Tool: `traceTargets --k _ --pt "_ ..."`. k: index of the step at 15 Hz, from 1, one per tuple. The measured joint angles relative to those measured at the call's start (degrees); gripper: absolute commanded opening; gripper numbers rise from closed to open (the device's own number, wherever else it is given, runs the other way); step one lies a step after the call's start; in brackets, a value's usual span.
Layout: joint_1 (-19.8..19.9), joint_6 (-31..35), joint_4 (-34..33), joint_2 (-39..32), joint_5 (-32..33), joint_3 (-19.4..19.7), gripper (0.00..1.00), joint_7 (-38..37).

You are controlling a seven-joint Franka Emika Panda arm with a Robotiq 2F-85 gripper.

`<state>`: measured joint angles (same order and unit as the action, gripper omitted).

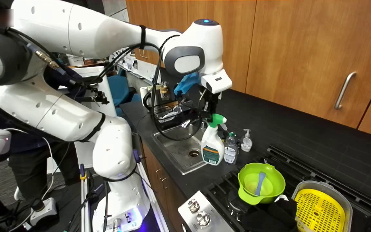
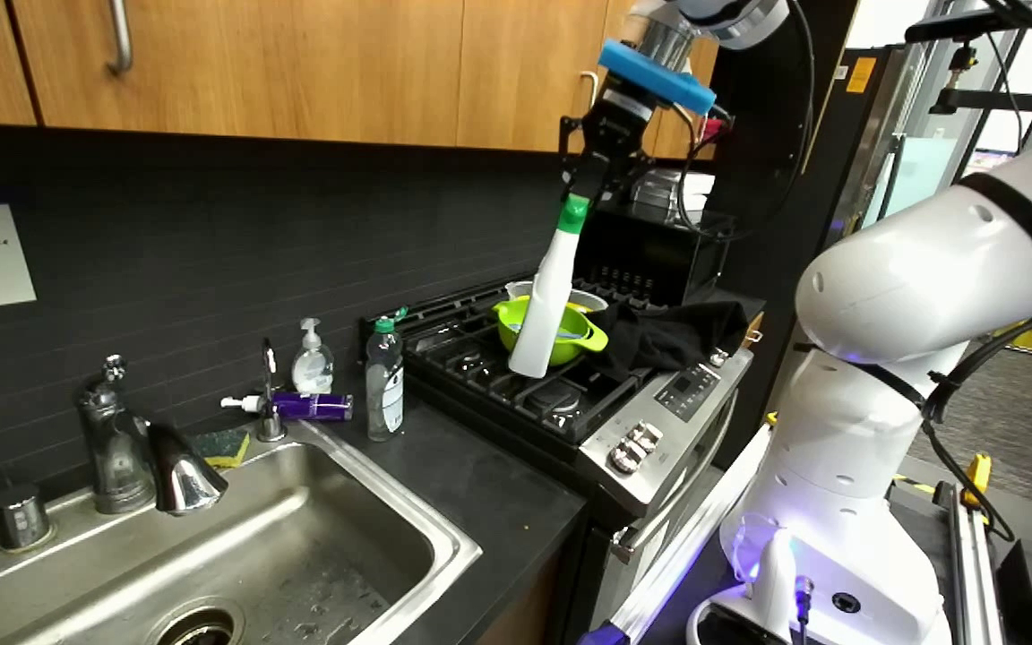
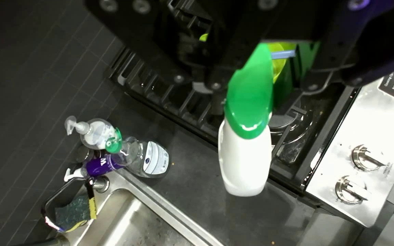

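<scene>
Wrist view shows a white spray bottle hanging above the counter near the sink, the gripper clamped on its green head. Beside the sink stand a green-capped bottle and a clear pump bottle, with a purple bottle lying at the sink's corner; across the counter from the sink, a stove bears a green bowl.

Robot arm is bent sharply at the elbow — upper arm leaning back from the base, forearm set above it, approx. level, to the wrist. Wrist is angled down, w/ a blue light lit on top. Fingers point downward, slightly tilted in an ext. view — closed in a grip, w/ a gap btwn them.
</scene>
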<state>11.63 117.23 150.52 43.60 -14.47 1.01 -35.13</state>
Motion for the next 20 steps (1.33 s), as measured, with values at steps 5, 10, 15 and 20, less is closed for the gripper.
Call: traceTargets --k 5,10,15,20 --pt "0.2 -0.1 -0.1 -0.4 -0.1 0.7 0.14 0.9" --pt "0.2 0.0 -0.1 -0.8 -0.1 0.6 0.14 1.4" --pt "-0.1 0.3 -0.1 -1.4 -0.1 0.0 0.39 2.3" --pt "-0.1 0.3 -0.2 -1.4 -0.1 0.0 0.39 2.4"
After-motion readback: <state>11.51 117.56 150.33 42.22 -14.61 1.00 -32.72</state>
